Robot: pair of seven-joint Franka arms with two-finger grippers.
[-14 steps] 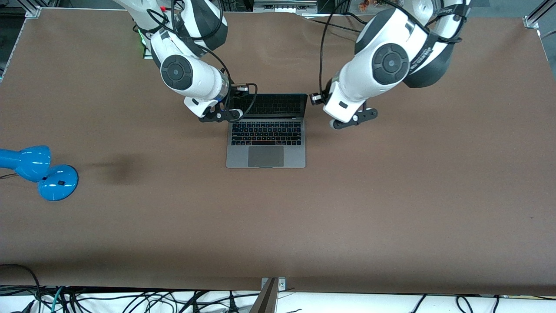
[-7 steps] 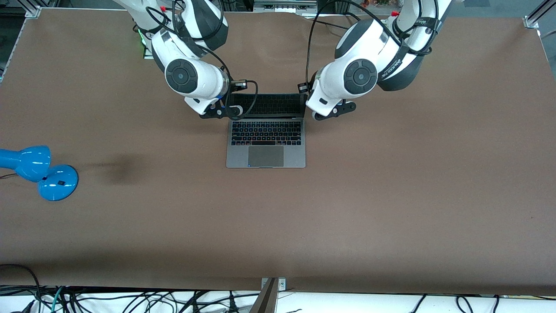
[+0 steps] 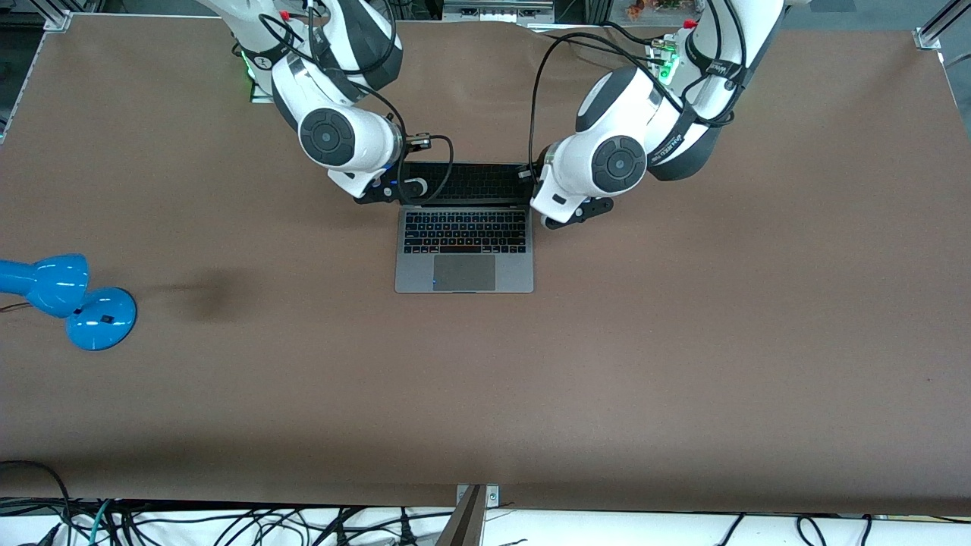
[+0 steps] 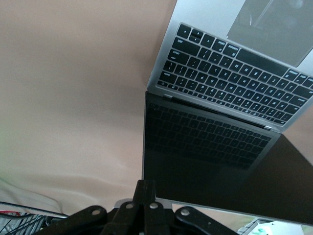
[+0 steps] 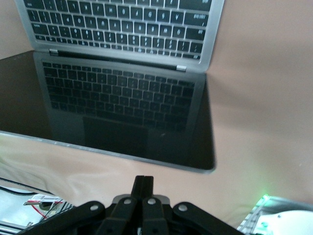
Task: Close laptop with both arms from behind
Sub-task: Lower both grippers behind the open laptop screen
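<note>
Laptop sits open at upper centre of the front view on the counter, screen up, keyboard facing the camera. Left hand is pinched shut on nothing, just above the lid's top edge at the corner toward the left arm's end; right hand likewise shut and empty, over the lid's other top corner. Blue lamp at the frame's left edge, well apart from the laptop.
</note>
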